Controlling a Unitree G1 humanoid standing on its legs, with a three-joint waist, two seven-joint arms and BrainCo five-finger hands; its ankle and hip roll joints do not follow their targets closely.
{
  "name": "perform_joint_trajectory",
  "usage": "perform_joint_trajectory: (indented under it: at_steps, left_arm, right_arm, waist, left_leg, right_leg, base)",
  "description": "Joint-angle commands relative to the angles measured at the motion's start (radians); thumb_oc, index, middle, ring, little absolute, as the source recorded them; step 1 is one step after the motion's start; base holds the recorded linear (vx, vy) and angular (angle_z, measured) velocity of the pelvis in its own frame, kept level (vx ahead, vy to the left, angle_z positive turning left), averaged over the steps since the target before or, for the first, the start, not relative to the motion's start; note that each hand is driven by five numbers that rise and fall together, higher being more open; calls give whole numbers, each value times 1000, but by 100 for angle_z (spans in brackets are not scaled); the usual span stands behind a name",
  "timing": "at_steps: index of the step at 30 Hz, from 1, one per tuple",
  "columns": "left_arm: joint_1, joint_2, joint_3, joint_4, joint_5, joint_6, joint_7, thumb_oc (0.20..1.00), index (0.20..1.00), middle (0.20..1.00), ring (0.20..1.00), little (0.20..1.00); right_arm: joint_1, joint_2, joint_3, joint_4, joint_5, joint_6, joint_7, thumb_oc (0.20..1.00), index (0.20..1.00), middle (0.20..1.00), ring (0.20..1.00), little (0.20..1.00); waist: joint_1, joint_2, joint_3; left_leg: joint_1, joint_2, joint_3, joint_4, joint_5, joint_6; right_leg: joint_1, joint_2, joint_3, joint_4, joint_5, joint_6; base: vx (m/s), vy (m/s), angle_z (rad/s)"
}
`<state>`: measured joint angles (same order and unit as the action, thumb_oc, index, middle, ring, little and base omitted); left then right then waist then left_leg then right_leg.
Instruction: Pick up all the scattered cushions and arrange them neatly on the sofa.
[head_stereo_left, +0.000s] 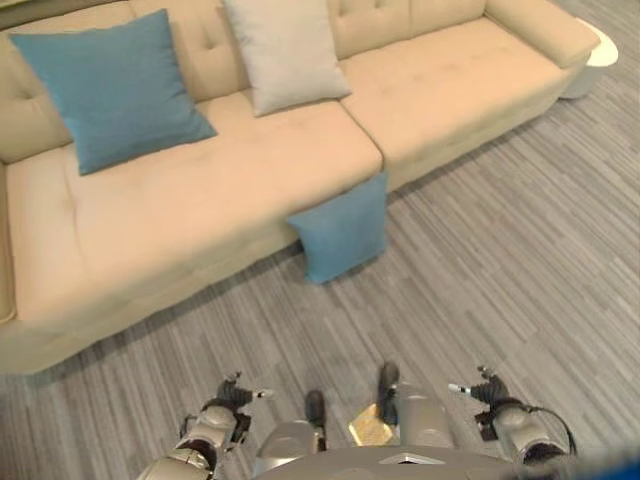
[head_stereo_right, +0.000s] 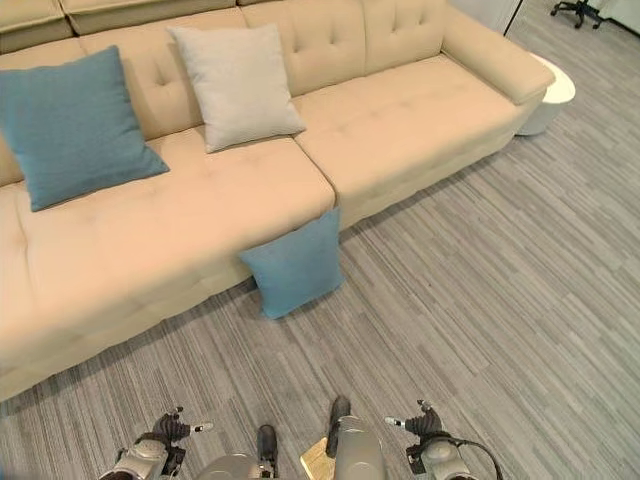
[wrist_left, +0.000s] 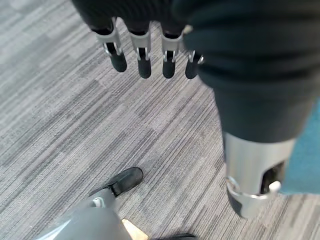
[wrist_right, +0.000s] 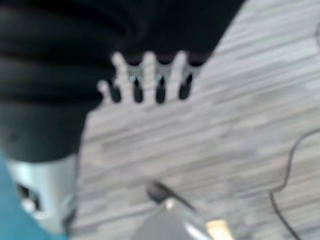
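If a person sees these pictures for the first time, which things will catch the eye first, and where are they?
The eye goes first to the long beige sofa across the top of the head views, with a large blue cushion and a light grey cushion leaning on its backrest. Next comes a smaller blue cushion on the grey striped carpet, propped against the sofa's front. Both the left hand and right hand hang empty, fingers straight.

Matt cloth cushions (head_stereo_left: 341, 229), tufted fabric sofa (head_stereo_left: 200, 200), striped carpet floor (head_stereo_left: 500, 290)
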<state>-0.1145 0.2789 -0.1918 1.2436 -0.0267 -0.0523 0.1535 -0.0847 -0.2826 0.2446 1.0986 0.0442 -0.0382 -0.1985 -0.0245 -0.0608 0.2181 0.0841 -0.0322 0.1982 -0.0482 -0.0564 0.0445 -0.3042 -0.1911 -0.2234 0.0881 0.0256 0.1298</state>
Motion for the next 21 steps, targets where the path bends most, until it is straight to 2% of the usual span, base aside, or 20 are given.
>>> perform_joint_trajectory:
  at_steps: [1,3,5,6,7,8,9,10,11,12,14,15,17,18,19,20,21]
  left_arm:
    - [-7,2,8,-7,13,-19,6,1000,1000,1000,1000,1000]
    - [-2,-2,8,-3,19,-23,5,1000,1000,1000,1000,1000]
    - [7,-11,15,3,12,-25,3,1000,1000,1000,1000,1000]
    - [11,-23,23,-5,-21,-28,5,1000,1000,1000,1000,1000]
    - [11,-22,23,-5,-21,-28,5,1000,1000,1000,1000,1000]
    - [10,-27,21,-10,-29,-30,5,1000,1000,1000,1000,1000]
    - [3,-35,7,-34,-47,-32,-2,1000,1000,1000,1000,1000]
    - [-3,-37,4,-50,-61,-33,-4,1000,1000,1000,1000,1000]
    - [-9,-39,-3,-61,-69,-34,-4,1000,1000,1000,1000,1000]
    - [-22,-43,-15,-72,-78,-34,-8,1000,1000,1000,1000,1000]
    - [-25,-47,-21,-73,-78,-34,-12,1000,1000,1000,1000,1000]
    - [-25,-48,-30,-72,-65,-32,-14,1000,1000,1000,1000,1000]
    - [-24,-45,-31,-71,-60,-30,-14,1000,1000,1000,1000,1000]
    - [-23,-38,-28,-69,-52,-28,-13,1000,1000,1000,1000,1000]
    - [-21,-34,-27,-66,-48,-27,-11,1000,1000,1000,1000,1000]
    - [-21,-34,-27,-66,-48,-27,-11,1000,1000,1000,1000,1000]
    - [-7,-27,-14,-55,-48,-23,-14,1000,1000,1000,1000,1000]
  right_arm:
    - [-34,-45,-10,3,-41,7,-6,1000,1000,1000,1000,1000]
    - [-24,-50,-10,3,-42,3,-4,1000,1000,1000,1000,1000]
    - [-17,-52,-8,14,-41,0,-1,1000,1000,1000,1000,1000]
    - [-15,-55,-11,25,-36,-5,-1,1000,1000,1000,1000,1000]
    - [-15,-55,-11,25,-36,-5,-1,1000,1000,1000,1000,1000]
    - [-12,-58,-14,31,-27,-9,-1,1000,1000,1000,1000,1000]
    - [-9,-61,-15,39,-11,-14,-3,1000,1000,1000,1000,1000]
    - [-8,-62,-16,47,-4,-14,-3,1000,1000,1000,1000,1000]
    - [-8,-64,-17,53,3,-13,-5,1000,1000,1000,1000,1000]
    - [-12,-68,-19,58,15,-13,-9,1000,1000,1000,1000,1000]
    - [-11,-71,-20,63,19,-13,-9,1000,1000,1000,1000,1000]
    - [-6,-73,-18,67,22,-15,-11,1000,1000,1000,1000,1000]
    - [-2,-73,-18,67,23,-13,-12,1000,1000,1000,1000,1000]
    - [3,-73,-16,72,25,-9,-15,1000,1000,1000,1000,1000]
    - [5,-71,-11,73,25,-7,-16,1000,1000,1000,1000,1000]
    - [5,-71,-11,73,25,-7,-16,1000,1000,1000,1000,1000]
    - [9,-69,-8,75,18,-1,-14,1000,1000,1000,1000,1000]
  waist:
    - [-16,-2,21]
    - [-18,-15,11]
    - [-18,-16,-3]
    - [-18,-12,-12]
    - [-19,-12,-13]
    - [-19,-13,-13]
    - [-15,-18,0]
    - [-12,-22,6]
    - [-8,-32,12]
    - [-2,-37,23]
    - [4,-35,29]
    - [10,-40,26]
    - [12,-40,23]
    - [20,-28,16]
    - [25,-23,14]
    - [25,-24,14]
    - [36,-16,7]
  left_leg:
    - [-14,28,-29,110,-82,-49]
    - [10,15,-39,116,-114,-54]
    - [33,27,-45,126,-128,-65]
    - [28,51,-55,169,-122,-89]
    - [27,50,-55,169,-122,-89]
    - [5,66,-58,232,-104,-105]
    - [-64,102,-63,404,-54,-130]
    - [-95,120,-57,468,-26,-137]
    - [-128,127,-52,509,-2,-134]
    - [-176,129,-45,528,-11,-123]
    - [-199,129,-33,516,-27,-116]
    - [-228,118,5,436,-53,-99]
    - [-253,116,21,392,-38,-96]
    - [-290,120,64,278,42,-107]
    - [-302,121,88,232,82,-117]
    - [-302,121,88,232,82,-117]
    - [-300,120,110,177,99,-118]
  right_leg:
    - [58,2,-15,-33,49,40]
    - [85,4,8,-51,65,40]
    - [102,14,9,-37,69,31]
    - [121,29,4,-23,57,14]
    - [120,29,4,-23,57,14]
    - [137,39,0,-25,45,1]
    - [174,58,-8,-26,13,-33]
    - [195,67,-16,-33,-3,-50]
    - [210,66,-22,-36,-16,-62]
    - [232,71,-32,-45,-30,-68]
    - [253,79,-38,-52,-43,-70]
    - [274,80,-55,-65,-59,-65]
    - [286,84,-60,-72,-65,-64]
    - [318,105,-68,-88,-84,-63]
    - [335,117,-72,-94,-94,-62]
    - [335,117,-72,-94,-94,-62]
    - [362,138,-64,-92,-116,-60]
  base:
    - [276,-139,13]
    - [291,-147,8]
    - [340,-217,-1]
    - [271,-222,-5]
    - [242,-255,2]
    - [179,-265,17]
    - [227,-338,31]
    - [200,-306,37]
    - [126,-207,33]
    - [139,-167,30]
    - [157,-88,29]
    - [235,-46,28]
    - [250,-24,31]
    - [289,10,40]
    - [288,10,36]
    - [317,74,32]
    - [215,71,22]
